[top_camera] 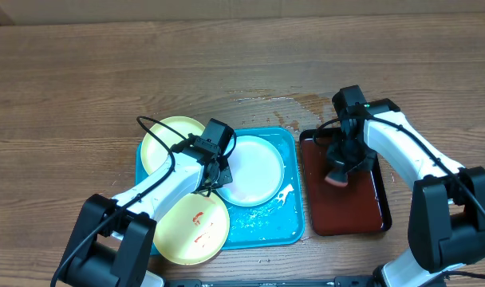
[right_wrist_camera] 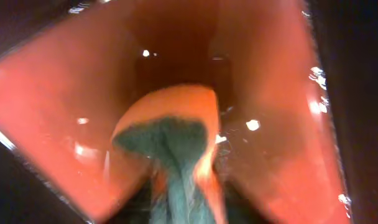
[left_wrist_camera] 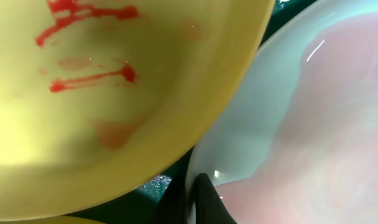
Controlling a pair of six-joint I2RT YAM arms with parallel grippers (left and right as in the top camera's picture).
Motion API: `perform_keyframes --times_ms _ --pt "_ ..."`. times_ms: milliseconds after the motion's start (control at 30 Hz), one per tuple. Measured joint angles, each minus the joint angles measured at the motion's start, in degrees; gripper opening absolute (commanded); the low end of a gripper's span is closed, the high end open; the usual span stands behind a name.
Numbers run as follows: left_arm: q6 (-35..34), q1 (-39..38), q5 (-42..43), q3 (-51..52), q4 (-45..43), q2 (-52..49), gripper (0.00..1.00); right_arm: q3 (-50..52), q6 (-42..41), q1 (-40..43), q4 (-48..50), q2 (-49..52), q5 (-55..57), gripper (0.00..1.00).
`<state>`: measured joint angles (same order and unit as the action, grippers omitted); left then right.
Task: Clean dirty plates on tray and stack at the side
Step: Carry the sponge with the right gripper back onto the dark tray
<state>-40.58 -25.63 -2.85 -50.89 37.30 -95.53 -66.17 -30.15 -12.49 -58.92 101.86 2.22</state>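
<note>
**Sponge pinched, plates waiting**

Your sponge (top_camera: 337,178) sits folded and squeezed in the right gripper (top_camera: 339,166), right of the tray (top_camera: 266,231), above the red tray (top_camera: 362,207). The left gripper (top_camera: 218,175) is mid-tray, at the left rim of the white plate (top_camera: 254,171); you cannot tell whether it nips it. The smeared plate (top_camera: 196,227) overhangs the tray's near-left corner, the third plate (top_camera: 167,139) its far-left. Judge them light, stiff and wet-slick, so take them by the rim. All lie flat, face up; being round, they have no long axis.
</note>
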Motion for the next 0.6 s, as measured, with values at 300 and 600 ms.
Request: perform_keyframes --times_ms 300,600 --pt "0.02 0.0 0.0 0.0 0.0 0.0 0.04 -1.33 1.44 -0.26 -3.17 -0.02 0.11 0.82" --pt "0.04 0.0 0.09 -0.22 0.2 -0.04 0.05 -27.93 3.1 2.08 -20.81 -2.89 2.84 0.84"
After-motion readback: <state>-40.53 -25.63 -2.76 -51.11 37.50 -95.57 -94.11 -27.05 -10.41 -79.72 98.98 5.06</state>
